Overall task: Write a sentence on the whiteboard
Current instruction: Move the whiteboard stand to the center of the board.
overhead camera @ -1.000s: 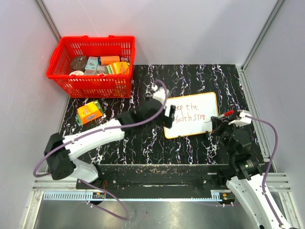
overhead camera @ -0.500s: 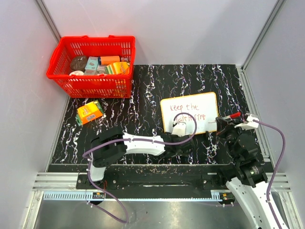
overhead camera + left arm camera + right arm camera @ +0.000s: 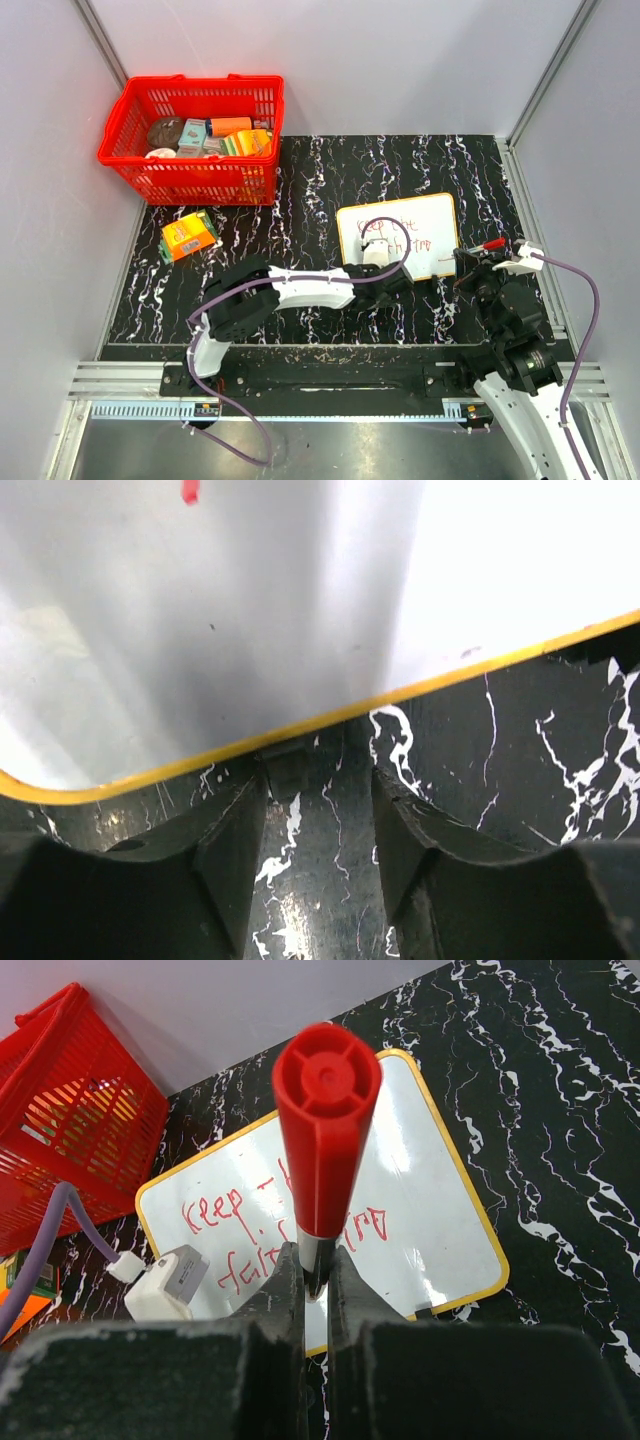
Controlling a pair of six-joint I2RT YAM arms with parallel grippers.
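Observation:
The whiteboard [image 3: 425, 215] lies flat on the black marble table, its yellow rim [image 3: 300, 730] close up in the left wrist view. Red handwritten words of the sentence [image 3: 215, 1215] run in two lines, and my left wrist hides part of them from above. My left gripper [image 3: 370, 278] sits low at the board's near edge, close to its left corner. Its fingers [image 3: 225, 850] stand apart with a small black tab at the board's rim between them, and the left gripper [image 3: 320, 810] stops just short of the rim. My right gripper [image 3: 318, 1275] is shut on a red marker [image 3: 325, 1130], right of the board [image 3: 487, 243].
A red basket [image 3: 190, 140] with several packs stands at the back left. An orange box [image 3: 188, 235] lies on the table in front of it. Grey walls close in the table on three sides.
My left arm swung down from the board's left edge to its near edge, and its jaws have narrowed. My right gripper moved slightly right with the marker, off the board.

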